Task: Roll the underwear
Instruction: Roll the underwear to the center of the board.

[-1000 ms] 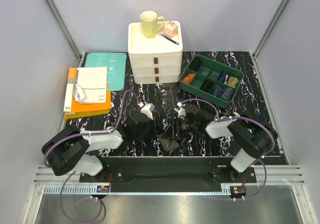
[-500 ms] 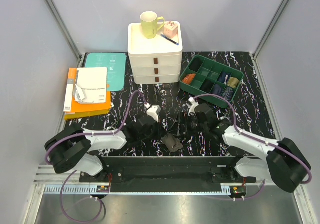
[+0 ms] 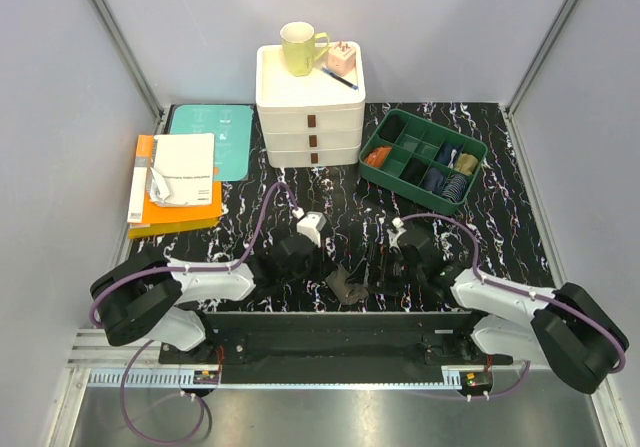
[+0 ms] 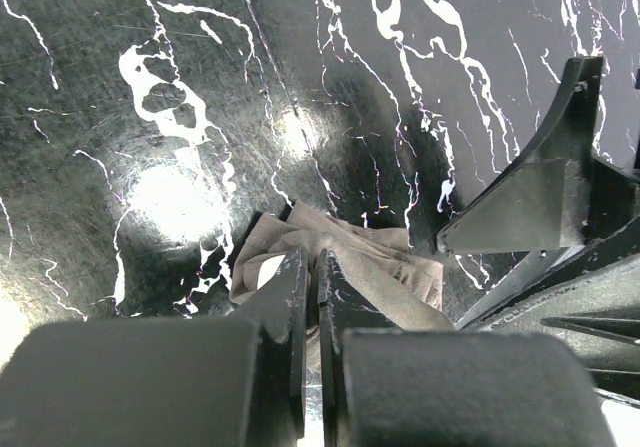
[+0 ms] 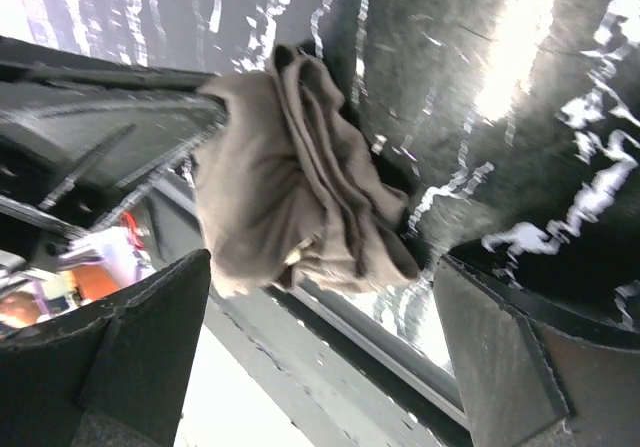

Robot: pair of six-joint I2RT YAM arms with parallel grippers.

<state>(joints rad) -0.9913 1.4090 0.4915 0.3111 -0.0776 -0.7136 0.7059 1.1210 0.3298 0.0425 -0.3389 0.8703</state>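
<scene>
The olive-brown underwear (image 3: 345, 285) lies bunched in a small wad on the black marbled table, close to the front edge. My left gripper (image 3: 322, 270) is at its left side; in the left wrist view the gripper (image 4: 310, 267) has its jaws closed on a fold of the cloth (image 4: 385, 252). My right gripper (image 3: 376, 269) is open just to the right of the wad. In the right wrist view the wad (image 5: 290, 187) hangs ahead of the widely spread gripper (image 5: 322, 267). The black underwear is not visible.
A green divided tray (image 3: 478, 153) with sock bundles stands at the back right. White drawers (image 3: 310, 117) with a mug (image 3: 298, 47) stand at the back centre. Books and papers (image 3: 180, 182) lie at the left. The table's front rail (image 3: 340, 319) is just in front of the wad.
The left gripper has barely moved. The right arm has stretched out and its gripper shifted right of the wad. The wad has stayed about where it was.
</scene>
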